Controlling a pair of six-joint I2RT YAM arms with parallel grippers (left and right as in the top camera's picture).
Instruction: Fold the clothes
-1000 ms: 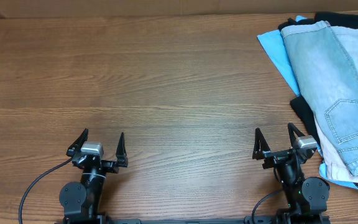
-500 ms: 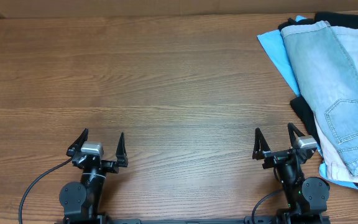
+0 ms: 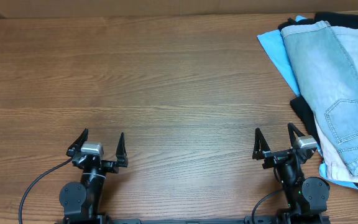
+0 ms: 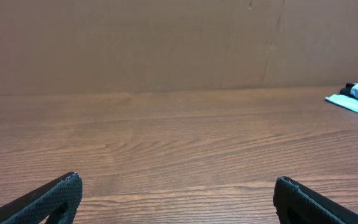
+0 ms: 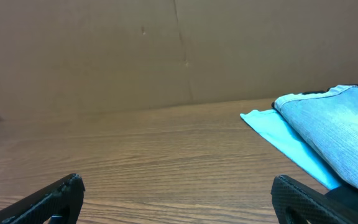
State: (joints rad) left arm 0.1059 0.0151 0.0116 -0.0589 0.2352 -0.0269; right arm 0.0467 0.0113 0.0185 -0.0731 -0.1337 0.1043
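The clothes lie in a pile at the table's right edge. On top are faded light-blue denim shorts (image 3: 337,81) with a stitched pocket showing. Under them lie a sky-blue garment (image 3: 273,50), a black one (image 3: 304,115) and a beige one (image 3: 335,167). My right gripper (image 3: 272,135) stands open near the front edge, just left of the pile, with nothing between its fingers. My left gripper (image 3: 101,138) stands open at the front left, far from the pile. In the right wrist view the shorts (image 5: 340,124) and the sky-blue garment (image 5: 284,140) lie ahead to the right.
The wooden table (image 3: 154,81) stretches wide to the left of the pile. A brown cardboard wall (image 4: 166,43) stands along the far edge. Both arm bases sit at the near edge, with a cable (image 3: 36,183) trailing from the left one.
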